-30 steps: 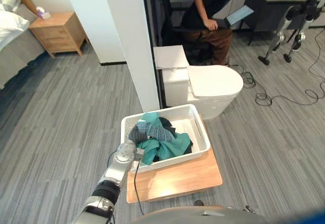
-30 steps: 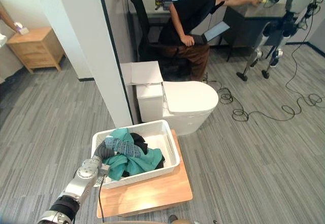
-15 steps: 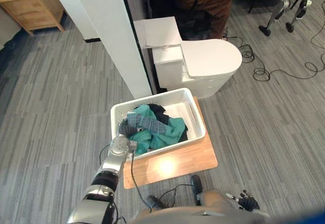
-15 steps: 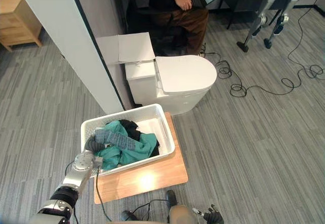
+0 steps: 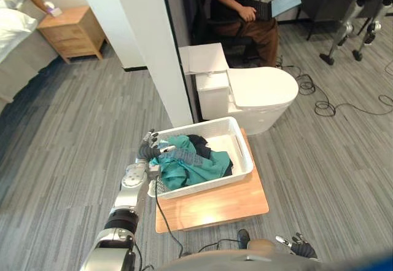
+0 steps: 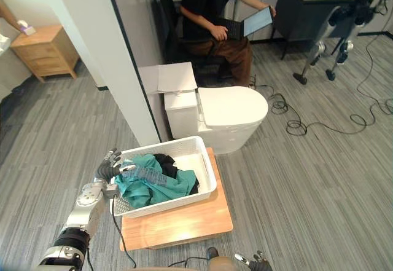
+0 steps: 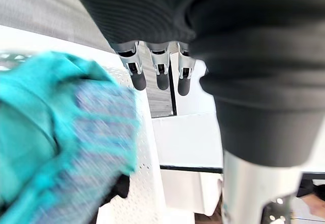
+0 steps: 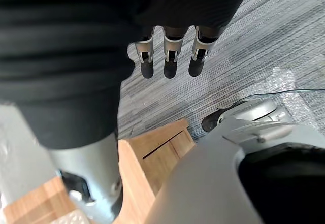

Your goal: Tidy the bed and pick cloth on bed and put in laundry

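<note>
Left hand [image 5: 149, 149] above basket [image 5: 244, 154] rim at 9 o'clock, fingers spread, empty. Teal cloth [image 5: 199, 166] inside, long axis 9-to-3. Right hand [image 8: 169, 56] straight-fingered, empty.

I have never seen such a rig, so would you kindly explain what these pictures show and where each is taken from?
This is a two-legged humanoid robot. The two wide pictures come from a camera on its head; the two close-ups from its wrists. On the floor a small wooden table carries a white laundry basket with teal cloth and dark cloth inside. The left robot hand is open at the basket's rim, holding nothing. The right robot hand hangs open well above the floor. Behind stand a toilet and a seated person with a laptop.
</note>
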